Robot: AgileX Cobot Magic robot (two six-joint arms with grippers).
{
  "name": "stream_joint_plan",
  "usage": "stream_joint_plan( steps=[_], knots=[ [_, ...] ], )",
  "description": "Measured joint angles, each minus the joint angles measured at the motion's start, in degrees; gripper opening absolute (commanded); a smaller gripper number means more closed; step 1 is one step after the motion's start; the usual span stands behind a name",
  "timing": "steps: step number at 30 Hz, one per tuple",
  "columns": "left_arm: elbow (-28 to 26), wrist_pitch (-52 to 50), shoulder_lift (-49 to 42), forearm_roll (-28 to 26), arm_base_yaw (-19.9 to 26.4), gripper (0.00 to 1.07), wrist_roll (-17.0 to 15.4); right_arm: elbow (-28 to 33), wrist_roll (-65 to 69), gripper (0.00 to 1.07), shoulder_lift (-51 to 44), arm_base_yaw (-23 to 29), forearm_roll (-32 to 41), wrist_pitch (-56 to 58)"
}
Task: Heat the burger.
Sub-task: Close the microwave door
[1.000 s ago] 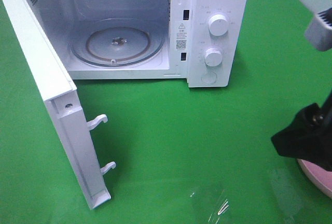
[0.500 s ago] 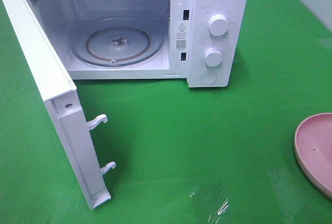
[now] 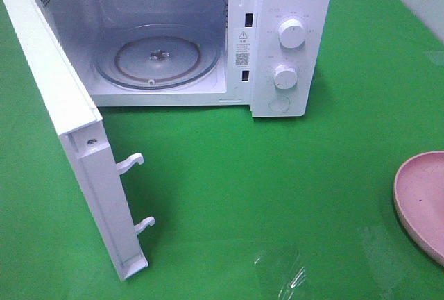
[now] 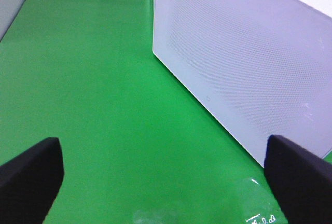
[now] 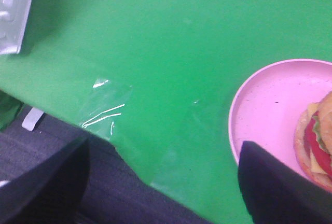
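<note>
The burger [image 5: 317, 140] lies on a round pink plate [image 5: 264, 105], seen only in the right wrist view and cut off by the frame edge. It shows a tan bun, red tomato, green lettuce and yellow cheese. My right gripper [image 5: 163, 180] hangs open above the green cloth beside the plate, holding nothing. The exterior view shows just the plate's [image 3: 420, 196] bare left part at the right edge, with neither arm in sight. The white microwave [image 3: 291, 8] stands open with an empty glass turntable [image 3: 158, 55]. My left gripper [image 4: 166, 182] is open beside the door's outer face [image 4: 249, 53].
The microwave door [image 3: 62, 105] swings out toward the front left, with two latch hooks [image 3: 130, 163] sticking out. Two knobs [image 3: 291, 33] sit on the microwave's right panel. A shiny clear patch [image 3: 284, 272] lies on the green cloth near the table's front edge [image 5: 129, 167].
The right arm, which hung over the pink plate at the right edge of the exterior view, has pulled out of that view. The plate's left part now shows uncovered.
</note>
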Motion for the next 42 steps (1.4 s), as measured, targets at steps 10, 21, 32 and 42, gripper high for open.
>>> stream_joint_plan(
  steps=[10, 21, 32, 42],
  knots=[
    [0.0, 0.0, 0.0, 0.0, 0.0, 0.97, 0.0, 0.3, -0.1, 0.76, -11.7, -14.8, 0.1, -0.6],
    [0.0, 0.0, 0.0, 0.0, 0.0, 0.97, 0.0, 0.6, -0.1, 0.76, -16.4, -23.7, 0.5, -0.5],
    [0.0, 0.0, 0.0, 0.0, 0.0, 0.97, 0.0, 0.6, 0.1, 0.76, -16.4, -24.8, 0.5, -0.6],
    [0.0, 0.0, 0.0, 0.0, 0.0, 0.97, 0.0, 0.6, 0.1, 0.76, -16.4, -24.8, 0.5, -0.5]
  ],
)
